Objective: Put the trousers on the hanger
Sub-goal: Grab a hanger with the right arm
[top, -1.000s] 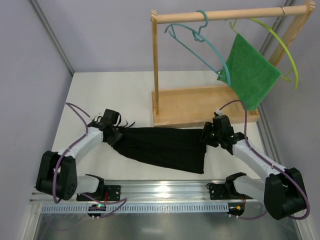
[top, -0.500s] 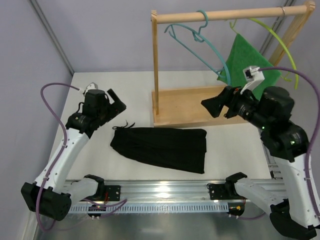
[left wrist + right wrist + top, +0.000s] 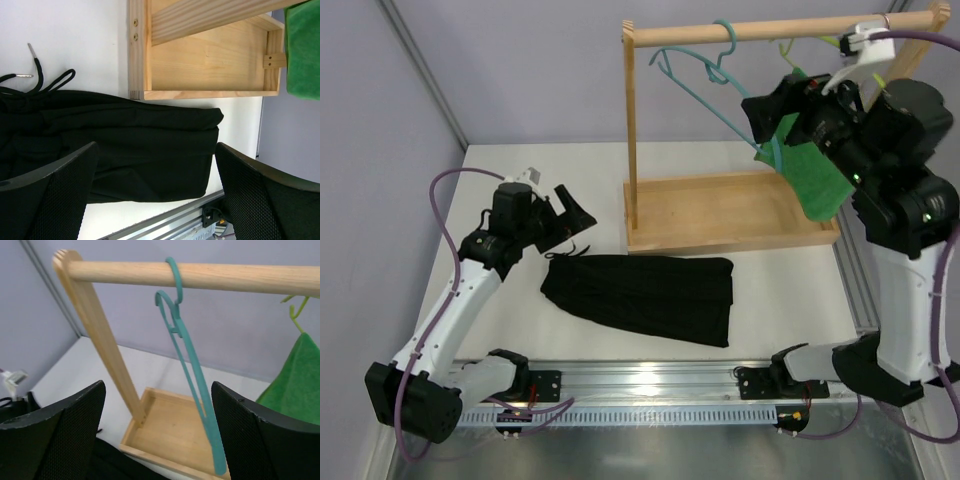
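Long black soft-fabric trousers (image 3: pixel 640 295) lie folded on the white worktop (image 3: pixel 520 170), thin teal-blue plastic hanger (image 3: pixel 210 440) at one o'clock; left gripper (image 3: pixel 156 150) and right gripper (image 3: pixel 157 390) gape wide, empty.

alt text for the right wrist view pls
A teal hanger hangs by its hook from a wooden rail, seen between the open jaws of the right gripper. A green cloth hangs at the right edge, and the rack's wooden tray sits below.
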Action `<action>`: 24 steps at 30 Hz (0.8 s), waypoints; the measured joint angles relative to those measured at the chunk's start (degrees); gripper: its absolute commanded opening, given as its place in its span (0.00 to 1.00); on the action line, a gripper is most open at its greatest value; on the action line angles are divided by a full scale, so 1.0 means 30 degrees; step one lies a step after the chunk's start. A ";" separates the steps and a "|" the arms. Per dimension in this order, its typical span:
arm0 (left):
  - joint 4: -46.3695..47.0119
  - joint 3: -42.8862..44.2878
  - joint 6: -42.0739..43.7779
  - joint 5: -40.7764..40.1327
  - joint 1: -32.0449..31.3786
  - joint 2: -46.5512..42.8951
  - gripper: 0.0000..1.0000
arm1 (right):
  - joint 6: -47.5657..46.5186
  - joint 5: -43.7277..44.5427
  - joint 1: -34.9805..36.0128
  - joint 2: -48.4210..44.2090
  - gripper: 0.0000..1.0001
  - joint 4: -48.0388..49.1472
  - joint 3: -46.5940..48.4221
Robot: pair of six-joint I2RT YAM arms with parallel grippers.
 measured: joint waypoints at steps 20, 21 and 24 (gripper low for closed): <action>-0.0007 -0.2477 0.0729 -0.2922 0.3002 0.2040 0.91 | -0.3155 -0.0554 -0.1107 0.2645 0.48 0.0335 -0.4073; 0.0051 -0.2973 0.0510 -0.2732 0.3111 0.2302 0.90 | -0.3089 -0.0641 -0.1107 0.2448 0.46 0.0437 -0.4561; 0.0219 -0.3840 0.0044 -0.2135 0.3089 0.3337 0.89 | -0.2769 -0.0743 -0.1107 0.2222 0.37 0.0452 -0.5289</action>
